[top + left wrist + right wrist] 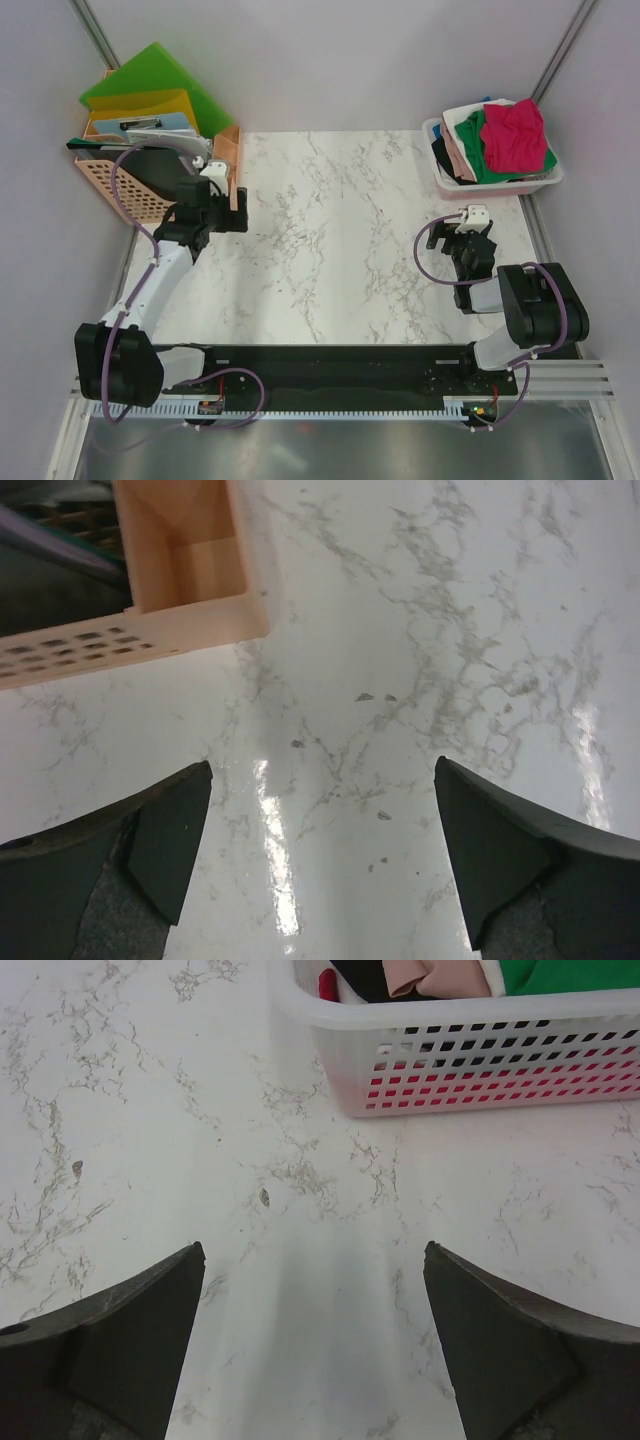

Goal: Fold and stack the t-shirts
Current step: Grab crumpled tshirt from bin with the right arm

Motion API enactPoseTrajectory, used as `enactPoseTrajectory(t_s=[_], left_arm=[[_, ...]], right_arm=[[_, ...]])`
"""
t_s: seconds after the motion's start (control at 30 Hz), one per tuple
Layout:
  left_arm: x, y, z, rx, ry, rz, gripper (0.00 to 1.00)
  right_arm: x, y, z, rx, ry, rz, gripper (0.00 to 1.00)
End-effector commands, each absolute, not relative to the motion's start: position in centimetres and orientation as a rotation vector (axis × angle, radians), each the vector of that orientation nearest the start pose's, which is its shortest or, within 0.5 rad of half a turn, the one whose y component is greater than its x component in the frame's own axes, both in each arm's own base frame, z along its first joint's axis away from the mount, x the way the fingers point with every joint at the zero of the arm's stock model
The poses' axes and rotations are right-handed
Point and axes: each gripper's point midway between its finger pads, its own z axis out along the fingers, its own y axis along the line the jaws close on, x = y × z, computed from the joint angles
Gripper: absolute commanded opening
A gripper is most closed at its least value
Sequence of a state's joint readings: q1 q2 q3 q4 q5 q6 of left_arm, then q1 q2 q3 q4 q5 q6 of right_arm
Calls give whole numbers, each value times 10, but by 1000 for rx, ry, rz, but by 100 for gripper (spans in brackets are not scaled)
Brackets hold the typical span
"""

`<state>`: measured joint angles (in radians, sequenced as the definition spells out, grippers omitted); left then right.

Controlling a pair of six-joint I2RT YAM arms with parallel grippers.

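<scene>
Left gripper (320, 780): jaws wide, empty, over the marble table (330, 230), next to the peach crate (190, 550) at 10 o'clock. Right gripper (314, 1255): jaws wide, empty, near the white basket (480, 1050) at 2 o'clock. T-shirts (488, 160) piled in that basket, crimson-pink shirt (514, 135) on top.

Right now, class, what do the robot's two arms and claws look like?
Both have bulky black joints. The left arm shows a white tubular link; the right arm looks mostly black. A purple cable loops beside each wrist. The left claw and right claw each have two dark grey wedge-shaped fingers.
</scene>
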<state>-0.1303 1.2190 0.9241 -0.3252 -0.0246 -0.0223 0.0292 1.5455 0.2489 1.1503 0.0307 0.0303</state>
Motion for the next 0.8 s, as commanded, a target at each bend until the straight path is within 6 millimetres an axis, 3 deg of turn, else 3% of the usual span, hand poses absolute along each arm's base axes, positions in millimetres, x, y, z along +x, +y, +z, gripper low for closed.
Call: enactPoseTrajectory(t_s=[0.0,0.1,0.23,0.47,0.67,0.77], left_arm=[[353,-86,178,484,2128,-283,100],[330,-121,170,681,2094,-534,100],[325,-144,181,875,2042,-662,100],[329,-139,185,865,2086,-610,100],[319,-144,208,775,1957,-624,100],[326,-134,219,698,1902,-531,100]], right_arm=[[381,9,91,28,1676,34,98],[381,9,91,29,1676,33,98],[381,9,92,26,1673,33,98],[381,9,91,29,1676,35,98],[381,9,91,29,1675,35,98],[380,9,91,28,1676,34,98]])
